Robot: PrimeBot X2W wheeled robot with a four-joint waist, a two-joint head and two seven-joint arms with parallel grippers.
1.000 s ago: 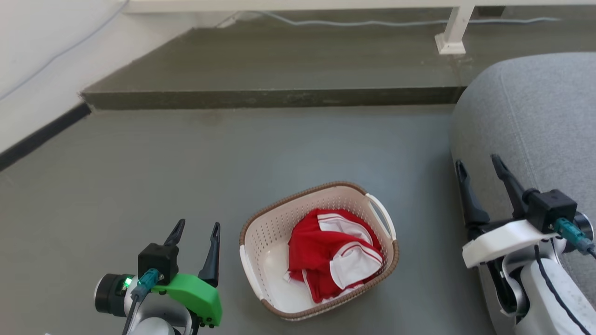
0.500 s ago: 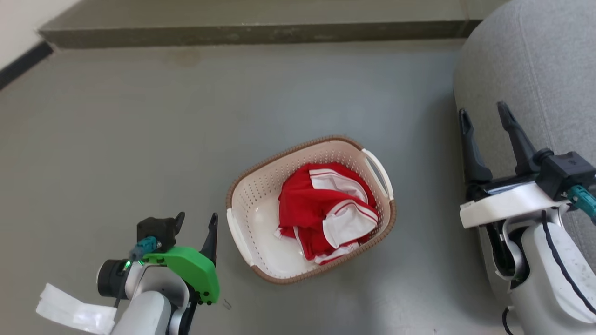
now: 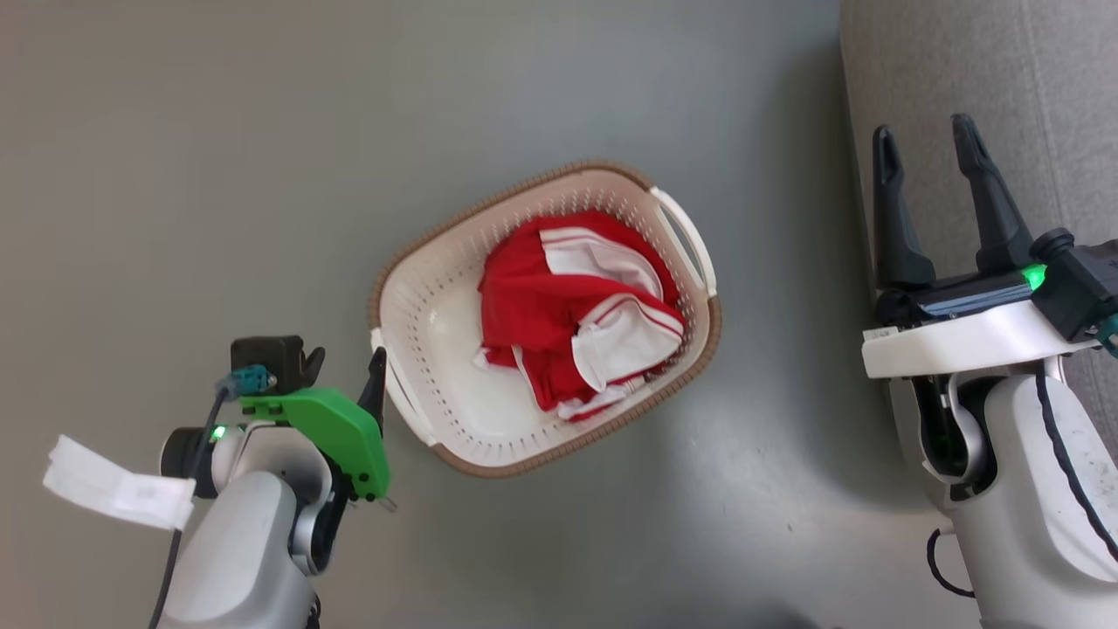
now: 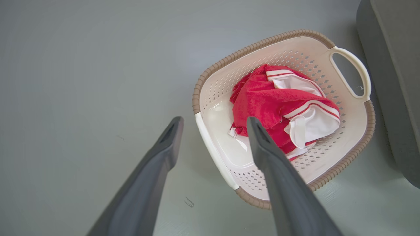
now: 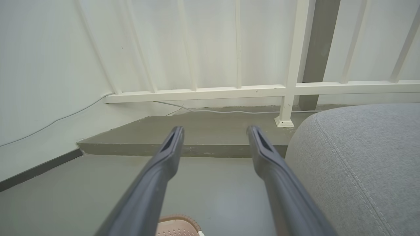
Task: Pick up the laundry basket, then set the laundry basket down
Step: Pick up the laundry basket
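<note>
Grey, smooth floor holds the perforated, brown-rimmed laundry basket near a grey fabric sofa. Left hand gapes beside its white handle; right hand gapes, empty.

1. The cream perforated plastic laundry basket is showing a brown woven-look rim and white handles.
2. The crumpled red cloth is showing white panels with red stripes.
3. The smooth floor and fabric sofa are looking grey.
</note>
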